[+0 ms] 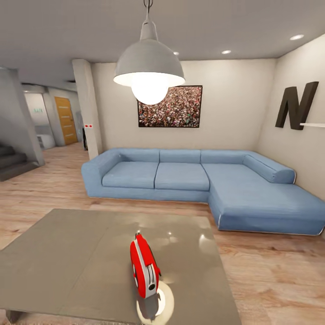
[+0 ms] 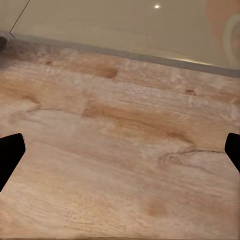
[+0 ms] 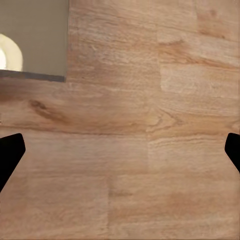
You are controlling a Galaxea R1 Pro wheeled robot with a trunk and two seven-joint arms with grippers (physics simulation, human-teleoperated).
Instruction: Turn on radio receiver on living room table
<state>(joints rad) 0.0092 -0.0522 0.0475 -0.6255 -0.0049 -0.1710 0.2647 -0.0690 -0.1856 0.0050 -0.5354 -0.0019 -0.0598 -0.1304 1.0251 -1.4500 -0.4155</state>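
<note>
A beige-walled living room with a long light-blue L-shaped sofa opens ahead; the low, glossy grey-brown table lies in front. The small red radio receiver with white trim stands upright near the table's near edge. Both tools, left tool and right tool, hang released over wood floor. A hasty reach could tip the narrow radio receiver or push it off.
</note>
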